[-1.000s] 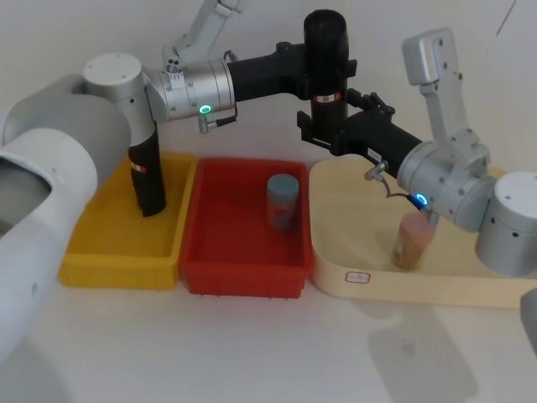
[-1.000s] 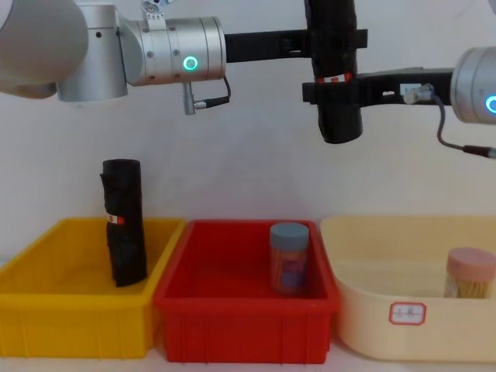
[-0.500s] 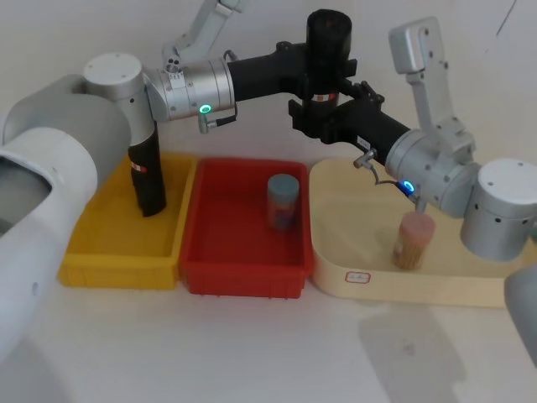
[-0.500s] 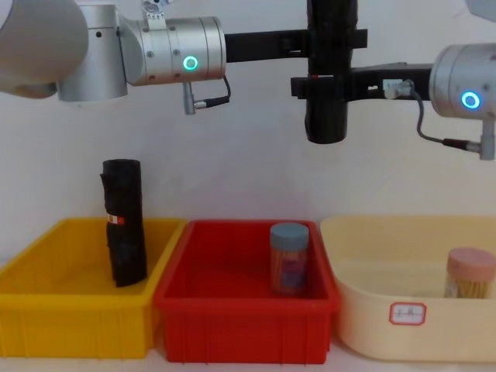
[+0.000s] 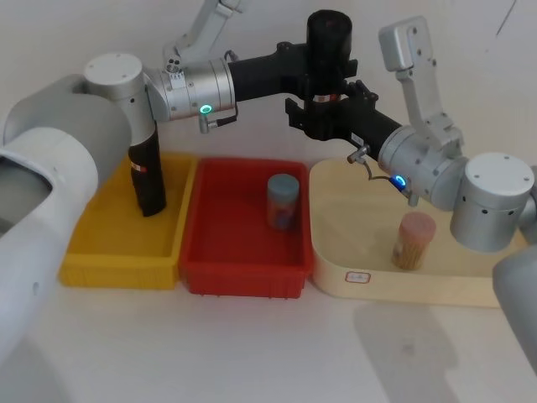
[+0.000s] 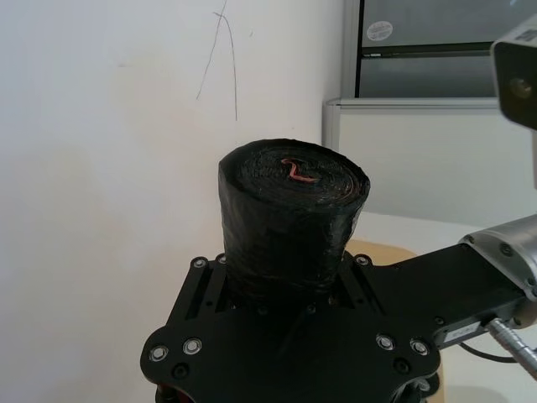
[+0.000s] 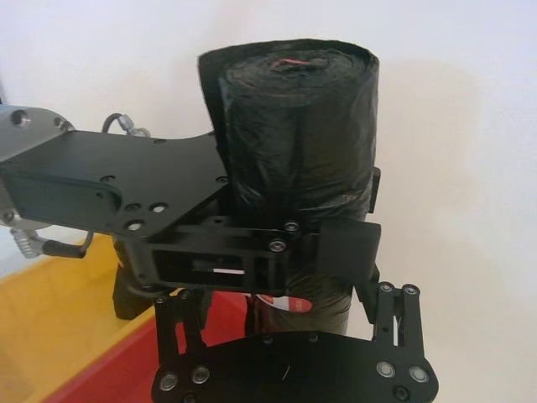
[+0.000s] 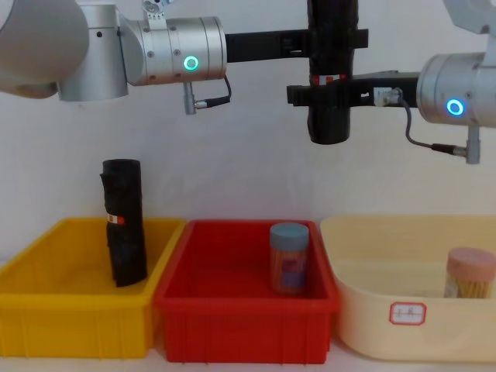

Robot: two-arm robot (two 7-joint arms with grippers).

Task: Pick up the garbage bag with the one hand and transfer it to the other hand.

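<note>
I have the bag point(image 8: 331, 74) upright in mid-air above the red bin point(image 8: 246, 310), the left gripper point(image 8: 332, 37) clamping its upper part. The pickup is done; the handover is under way. The right gripper point(image 8: 329, 97) has moved in since the earlier frame and now brackets the roll below the label, but its fingers have not closed yet.

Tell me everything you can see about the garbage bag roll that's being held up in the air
The garbage bag is a black roll of tightly wound, shiny plastic with a red-and-white label band around its middle. It stands upright in mid-air, high above the red bin. The left gripper clamps its upper part from the left; the right gripper sits around it just below the band. Its rolled top end shows a red scrap in the centre.
</note>
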